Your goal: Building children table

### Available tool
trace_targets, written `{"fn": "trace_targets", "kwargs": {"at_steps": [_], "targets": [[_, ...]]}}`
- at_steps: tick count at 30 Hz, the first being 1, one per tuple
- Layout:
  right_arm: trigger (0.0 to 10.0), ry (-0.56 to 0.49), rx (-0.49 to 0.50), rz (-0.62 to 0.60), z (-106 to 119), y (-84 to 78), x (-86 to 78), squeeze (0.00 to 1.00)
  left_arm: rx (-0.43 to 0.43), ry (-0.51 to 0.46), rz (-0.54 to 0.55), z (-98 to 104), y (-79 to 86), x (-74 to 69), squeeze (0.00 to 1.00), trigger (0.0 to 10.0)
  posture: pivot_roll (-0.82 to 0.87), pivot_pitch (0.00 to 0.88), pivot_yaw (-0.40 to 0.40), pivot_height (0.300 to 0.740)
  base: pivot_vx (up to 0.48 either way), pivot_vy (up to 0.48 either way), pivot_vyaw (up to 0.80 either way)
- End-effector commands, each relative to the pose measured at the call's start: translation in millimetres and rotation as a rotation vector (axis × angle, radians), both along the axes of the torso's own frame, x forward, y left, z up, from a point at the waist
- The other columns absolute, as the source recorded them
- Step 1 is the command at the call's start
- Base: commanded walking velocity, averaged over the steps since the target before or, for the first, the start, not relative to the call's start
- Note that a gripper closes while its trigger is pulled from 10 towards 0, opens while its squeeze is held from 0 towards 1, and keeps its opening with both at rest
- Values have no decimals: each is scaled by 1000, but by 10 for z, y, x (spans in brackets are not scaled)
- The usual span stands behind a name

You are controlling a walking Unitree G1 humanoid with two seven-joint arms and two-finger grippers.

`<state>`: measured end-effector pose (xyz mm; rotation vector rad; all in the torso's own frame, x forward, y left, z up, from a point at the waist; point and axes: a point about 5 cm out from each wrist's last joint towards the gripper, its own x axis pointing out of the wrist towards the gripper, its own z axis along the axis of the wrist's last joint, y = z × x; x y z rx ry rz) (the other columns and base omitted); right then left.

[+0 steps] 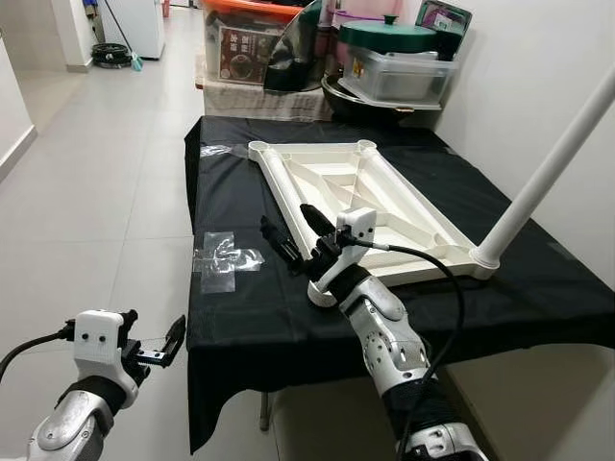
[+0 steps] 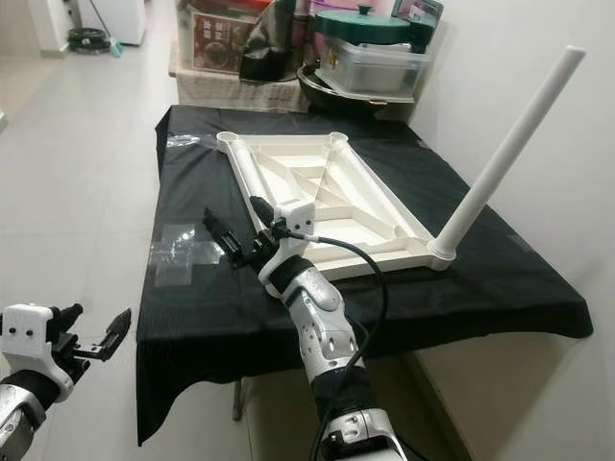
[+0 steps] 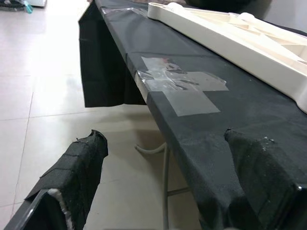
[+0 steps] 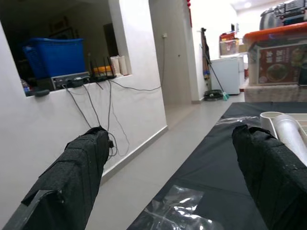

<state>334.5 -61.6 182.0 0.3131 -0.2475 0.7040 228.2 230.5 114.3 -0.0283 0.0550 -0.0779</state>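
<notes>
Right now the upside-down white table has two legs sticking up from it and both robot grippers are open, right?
Not quite: one white leg stands on the upside-down white table, as the right eye view shows. Both the left gripper and the right gripper are open.

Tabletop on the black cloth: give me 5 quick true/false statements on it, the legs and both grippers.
1. The white tabletop lies underside up on the black cloth. True.
2. All four legs are fitted. False: one white leg stands in a corner socket; another leg lies on the tabletop's left edge.
3. The right gripper is open, above the tabletop's near left corner. True.
4. The left gripper is clamped on a leg. False: it is open and holds nothing, out over the floor beside the table.
5. Clear tape lies on the cloth left of the tabletop. True.
</notes>
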Motion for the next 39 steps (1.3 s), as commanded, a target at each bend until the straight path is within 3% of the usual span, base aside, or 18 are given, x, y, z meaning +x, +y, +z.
{"fn": "trace_targets", "kwargs": {"at_steps": [1,9,19,32,39], "targets": [[10000,14,-10,-22,-15,-19,-25,1000,-11,8,19,-28,-46,-6,0,10000,111,0,-125,740,0,0,0],[10000,30,-5,-72,-28,-98,-68,1000,-21,18,32,-102,-139,-11,0,10000,104,0,-128,740,0,0,0],[10000,42,-4,-77,-4,-66,-69,1000,-9,11,42,-97,-119,14,0,10000,109,0,-133,740,0,0,0],[10000,17,-95,-83,-18,-26,-85,1000,-3,0,39,-91,-161,49,0,10000,105,0,-127,740,0,0,800],[10000,8,-130,-89,-23,-23,-90,1000,20,-17,70,-63,-106,53,0,10000,108,0,-124,740,0,0,800]]}}
